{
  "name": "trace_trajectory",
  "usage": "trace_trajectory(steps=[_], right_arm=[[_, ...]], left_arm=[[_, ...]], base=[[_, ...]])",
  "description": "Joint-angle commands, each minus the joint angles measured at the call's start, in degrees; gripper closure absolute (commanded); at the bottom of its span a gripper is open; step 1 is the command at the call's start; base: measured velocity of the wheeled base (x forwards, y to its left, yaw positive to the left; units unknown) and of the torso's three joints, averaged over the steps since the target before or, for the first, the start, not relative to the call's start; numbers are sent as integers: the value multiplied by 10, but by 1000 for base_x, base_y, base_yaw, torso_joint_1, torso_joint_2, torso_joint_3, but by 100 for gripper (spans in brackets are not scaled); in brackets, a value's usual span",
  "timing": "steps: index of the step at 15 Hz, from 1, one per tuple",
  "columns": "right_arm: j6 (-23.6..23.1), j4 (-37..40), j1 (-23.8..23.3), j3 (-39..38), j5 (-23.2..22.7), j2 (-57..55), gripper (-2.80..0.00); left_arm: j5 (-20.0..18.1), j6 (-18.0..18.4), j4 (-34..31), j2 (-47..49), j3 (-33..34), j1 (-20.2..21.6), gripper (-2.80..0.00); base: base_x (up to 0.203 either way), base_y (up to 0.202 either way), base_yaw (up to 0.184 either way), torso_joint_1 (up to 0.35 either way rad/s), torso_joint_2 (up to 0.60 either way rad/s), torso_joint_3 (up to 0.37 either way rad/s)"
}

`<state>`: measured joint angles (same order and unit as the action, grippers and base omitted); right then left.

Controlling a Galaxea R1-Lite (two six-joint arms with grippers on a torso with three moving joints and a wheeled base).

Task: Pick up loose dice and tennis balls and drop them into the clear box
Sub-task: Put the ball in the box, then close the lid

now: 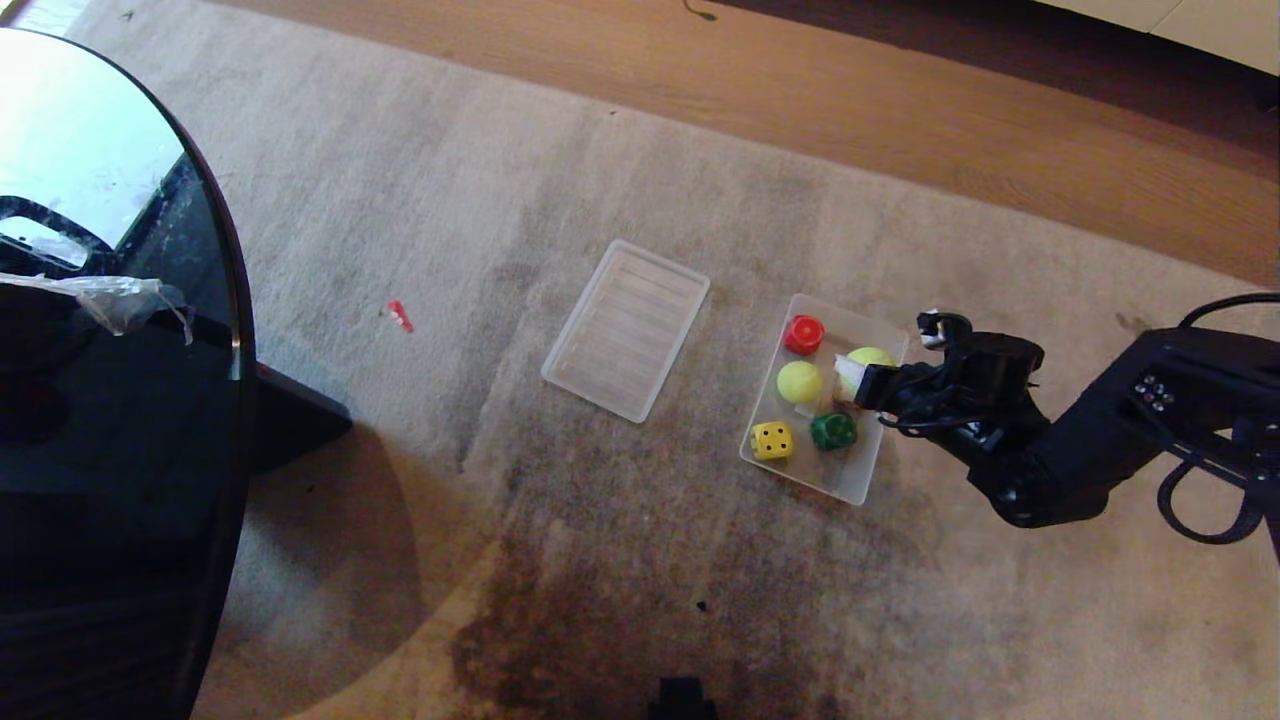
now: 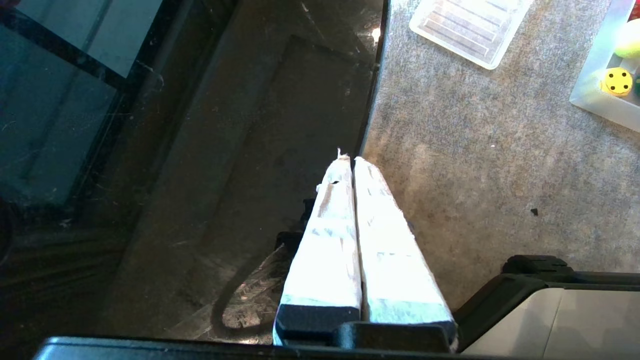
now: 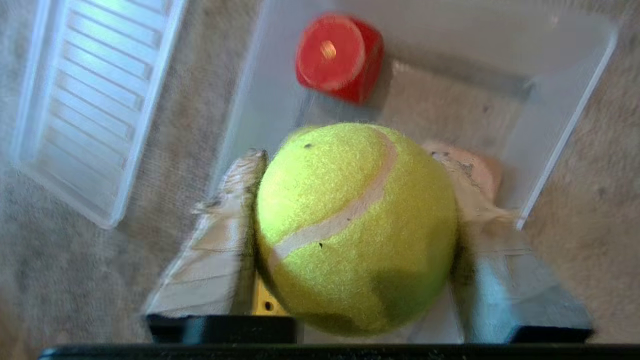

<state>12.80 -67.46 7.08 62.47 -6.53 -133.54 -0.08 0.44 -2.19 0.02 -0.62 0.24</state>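
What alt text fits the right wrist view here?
The right claw grips a tennis ball between its taped fingers, above the clear box. A red die sits inside the box; the ribbed lid lies alongside on carpet.

Right pincer [image 3: 352, 200] grips a tennis ball [image 3: 355, 225] above the clear box [image 3: 560, 150] — red die [image 3: 337, 55] inside

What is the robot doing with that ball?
The right gripper has a tennis ball between its fingers, over the clear box on the carpet. Already inside are a red die, a yellow die, a green die and another ball. The left gripper is parked, shut, by the glass table.
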Motion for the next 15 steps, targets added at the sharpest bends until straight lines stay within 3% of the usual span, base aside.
trace_trajectory(steps=[1,5,9,10,15], right_arm=[[0,-4,-1,5,0,-17,-280],[-1,-3,-5,2,0,-8,-280],[-11,17,-18,-77,-3,79,-280],[-12,30,-25,-106,-4,120,0],[-41,171,-76,-269,-25,389,0]], left_arm=[[1,0,0,0,0,0,0],[0,0,0,0,0,0,0],[0,0,0,0,0,0,0],[0,0,0,0,0,0,0],[0,0,0,0,0,0,0]], base=[[0,0,0,0,0,0],[0,0,0,0,0,0],[0,0,0,0,0,0],[0,0,0,0,0,0],[0,0,0,0,0,0]])
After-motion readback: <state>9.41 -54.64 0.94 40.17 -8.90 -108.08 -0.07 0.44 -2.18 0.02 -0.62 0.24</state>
